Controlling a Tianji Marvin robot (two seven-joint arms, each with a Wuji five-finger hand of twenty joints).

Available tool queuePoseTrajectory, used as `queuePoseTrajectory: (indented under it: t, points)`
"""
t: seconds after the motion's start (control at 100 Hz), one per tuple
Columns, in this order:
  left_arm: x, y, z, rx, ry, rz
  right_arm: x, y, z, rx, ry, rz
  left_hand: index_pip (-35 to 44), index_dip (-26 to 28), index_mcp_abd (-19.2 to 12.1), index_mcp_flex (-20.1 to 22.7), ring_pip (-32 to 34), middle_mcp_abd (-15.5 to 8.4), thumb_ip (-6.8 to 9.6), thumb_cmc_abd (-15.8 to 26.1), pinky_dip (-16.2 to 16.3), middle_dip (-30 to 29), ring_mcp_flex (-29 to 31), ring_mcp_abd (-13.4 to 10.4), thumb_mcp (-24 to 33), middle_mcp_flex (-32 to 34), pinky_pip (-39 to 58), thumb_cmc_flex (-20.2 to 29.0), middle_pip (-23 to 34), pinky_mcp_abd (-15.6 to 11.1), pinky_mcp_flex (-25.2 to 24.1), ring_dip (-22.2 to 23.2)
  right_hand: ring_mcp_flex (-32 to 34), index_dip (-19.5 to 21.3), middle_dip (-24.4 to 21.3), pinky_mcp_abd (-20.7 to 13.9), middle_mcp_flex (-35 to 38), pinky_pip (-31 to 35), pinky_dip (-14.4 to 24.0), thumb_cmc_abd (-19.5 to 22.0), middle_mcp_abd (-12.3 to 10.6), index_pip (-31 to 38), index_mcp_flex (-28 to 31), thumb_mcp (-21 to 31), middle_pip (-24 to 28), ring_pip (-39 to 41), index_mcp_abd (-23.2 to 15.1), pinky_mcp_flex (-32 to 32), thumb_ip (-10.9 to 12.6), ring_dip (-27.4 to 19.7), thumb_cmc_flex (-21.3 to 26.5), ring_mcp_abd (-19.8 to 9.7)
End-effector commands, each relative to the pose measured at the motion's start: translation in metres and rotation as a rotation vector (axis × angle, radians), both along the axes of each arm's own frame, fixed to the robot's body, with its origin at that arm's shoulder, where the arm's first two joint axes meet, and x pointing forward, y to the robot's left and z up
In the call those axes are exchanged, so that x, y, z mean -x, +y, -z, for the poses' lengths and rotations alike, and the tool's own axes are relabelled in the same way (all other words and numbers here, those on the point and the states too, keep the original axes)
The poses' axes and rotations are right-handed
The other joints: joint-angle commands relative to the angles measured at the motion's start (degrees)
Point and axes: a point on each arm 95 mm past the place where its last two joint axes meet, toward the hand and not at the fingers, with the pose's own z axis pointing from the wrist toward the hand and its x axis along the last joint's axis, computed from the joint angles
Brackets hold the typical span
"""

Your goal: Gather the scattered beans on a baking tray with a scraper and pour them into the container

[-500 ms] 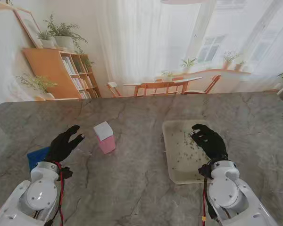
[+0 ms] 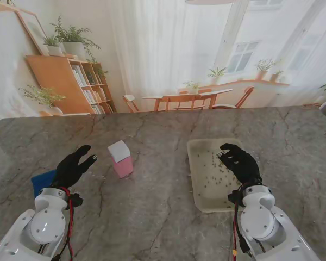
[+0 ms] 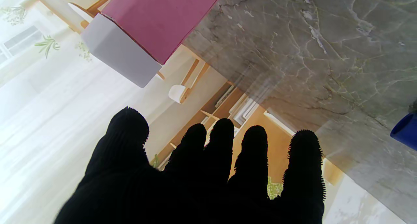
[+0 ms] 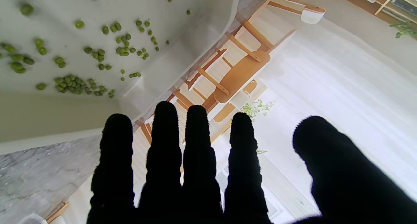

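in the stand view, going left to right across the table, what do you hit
blue scraper → left hand → pink and white container → baking tray with scattered beans → right hand

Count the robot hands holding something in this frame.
0. The black-gloved left hand hovers open beside the pink-and-white container; the black-gloved right hand hovers open over the cream baking tray.

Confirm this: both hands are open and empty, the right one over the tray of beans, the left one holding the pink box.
Wrong on the left hand: the stand view shows it open and empty, apart from the pink box. The rest holds.
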Motion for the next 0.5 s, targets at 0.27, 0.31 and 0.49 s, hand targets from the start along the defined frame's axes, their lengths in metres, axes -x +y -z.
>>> queuePoseTrajectory:
  t: [0.27,0.31,0.49]
  points:
    - [0.003,0.000,0.001,-0.001,0.005,-0.006,-0.001,0.002,0.001,-0.004,0.006,-0.019,-0.3,0.3,-1.0,-0.4,0.5,-1.0,-7.44,0.2,1.7,0.9,0.7,0.3,-0.5,0.0,1.1,1.2,-0.4,0.3,-0.8,0.6,0.0,1.1,1.0,1.3,0.9,1.0,1.2,0.9,0.0,0.6,1.0,-1.2,0.1,0.5,0.0,-0.4,1.8,0.8,0.1,0.1]
    - [0.004,0.000,0.001,-0.006,0.004,-0.006,-0.001,0.003,0.001,-0.004,0.006,-0.021,-0.3,0.3,-1.0,-0.5,0.5,-1.1,-7.44,0.2,1.7,0.9,0.7,0.2,-0.5,-0.1,1.1,1.2,-0.4,0.2,-0.8,0.6,0.0,1.1,1.0,1.3,0.9,1.0,1.2,0.9,0.0,0.5,1.0,-1.2,0.1,0.4,0.1,-0.5,1.8,0.8,0.1,0.1]
    - [0.013,0.004,-0.004,-0.084,0.006,-0.035,0.000,0.004,0.002,-0.010,0.011,-0.024,-0.5,0.4,1.1,-1.9,0.2,-1.2,-7.33,-1.7,1.7,0.8,-0.4,-0.1,-0.6,-1.5,1.2,1.2,-0.8,-0.4,-0.9,0.5,0.0,1.2,1.0,1.3,1.0,1.0,1.3,0.8,0.0,0.6,1.0,-1.2,0.1,0.5,0.1,-0.4,1.8,0.8,0.1,0.1]
